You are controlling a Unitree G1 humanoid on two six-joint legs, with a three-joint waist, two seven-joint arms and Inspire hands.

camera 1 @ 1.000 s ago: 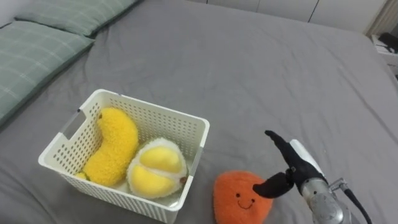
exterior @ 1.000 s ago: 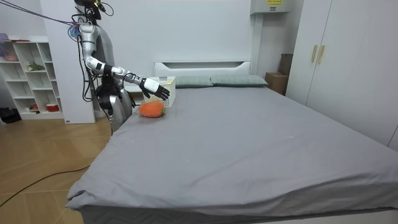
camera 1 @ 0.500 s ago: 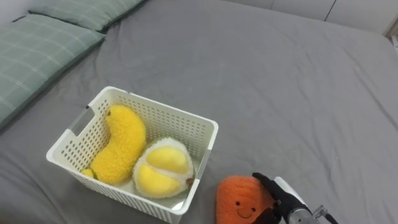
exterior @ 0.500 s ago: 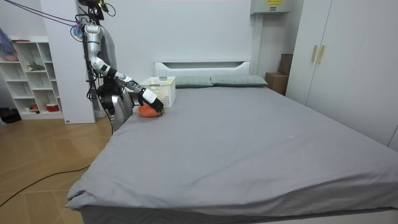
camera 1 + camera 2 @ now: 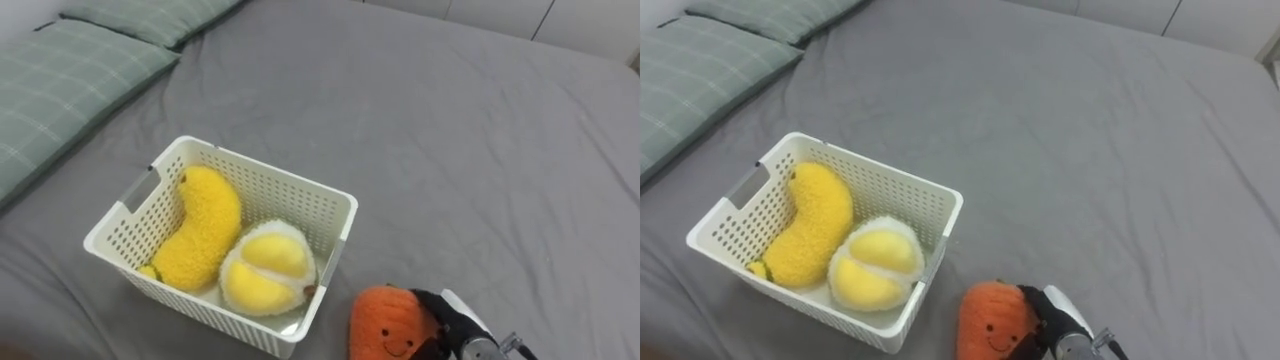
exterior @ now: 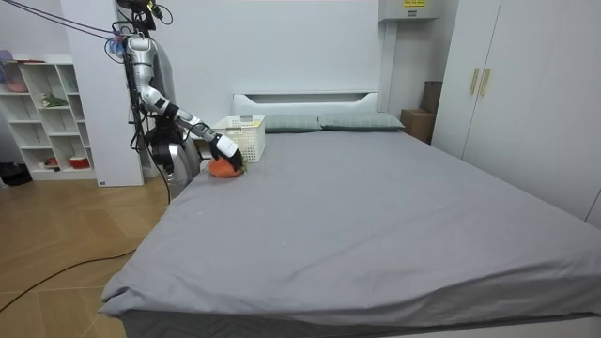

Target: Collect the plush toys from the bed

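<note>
Grey covered the bed (image 5: 450,130), with two green pillows (image 5: 70,70) at its head, off to the robot's left. One white basket (image 5: 335,205) sat on the cover and held two toys, a long yellow toy (image 5: 200,235) and a round yellow toy (image 5: 265,280). One orange toy (image 5: 385,320) lay on the bed just right of the basket, near the robot. The right hand (image 5: 440,312) was at the orange toy's right side, its dark fingers curled onto it and the thumb lower down. The toy's lower part was cut off, so its long axis could not be told. The basket lay to the left and slightly farther from the robot.
</note>
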